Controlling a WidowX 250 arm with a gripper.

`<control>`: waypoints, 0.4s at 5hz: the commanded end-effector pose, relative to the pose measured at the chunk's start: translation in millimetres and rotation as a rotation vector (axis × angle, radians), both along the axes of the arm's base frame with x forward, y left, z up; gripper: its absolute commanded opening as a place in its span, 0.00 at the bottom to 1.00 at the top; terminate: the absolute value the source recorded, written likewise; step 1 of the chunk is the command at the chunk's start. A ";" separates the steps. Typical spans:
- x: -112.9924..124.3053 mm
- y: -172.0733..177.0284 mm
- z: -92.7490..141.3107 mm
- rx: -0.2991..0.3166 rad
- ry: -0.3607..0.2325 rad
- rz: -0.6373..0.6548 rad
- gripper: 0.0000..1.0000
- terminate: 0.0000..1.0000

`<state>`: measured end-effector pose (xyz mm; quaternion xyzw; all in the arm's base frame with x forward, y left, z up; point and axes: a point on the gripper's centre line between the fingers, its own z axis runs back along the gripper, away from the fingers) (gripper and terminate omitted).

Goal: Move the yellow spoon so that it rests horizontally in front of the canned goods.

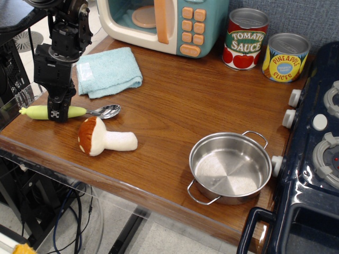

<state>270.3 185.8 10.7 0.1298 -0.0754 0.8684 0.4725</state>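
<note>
gripper (55,112) clamped on yellow spoon (74,111) mid-handle | spoon lying approx level, just left-behind plush mushroom (105,137) | canned goods (267,46) well apart, far right-behind mushroom

The arm enters from the upper left corner and drops almost straight down, a stack of black housings with cables running along its upper part. The wrist points downward, tilted slightly so its lower end sits a little to the right of the upper block. The gripper (55,112) is at the lowest point, low over the left edge of the tabletop. Its jaws are narrow and dark, closed around the handle of the yellow spoon (69,111), which crosses between them roughly level.
</note>
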 end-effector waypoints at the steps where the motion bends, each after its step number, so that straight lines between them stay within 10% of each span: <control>1: 6.7 8.7 32.1 0.004 -0.080 0.020 0.00 0.00; 2: 13.4 5.9 50.6 -0.043 -0.131 0.010 0.00 0.00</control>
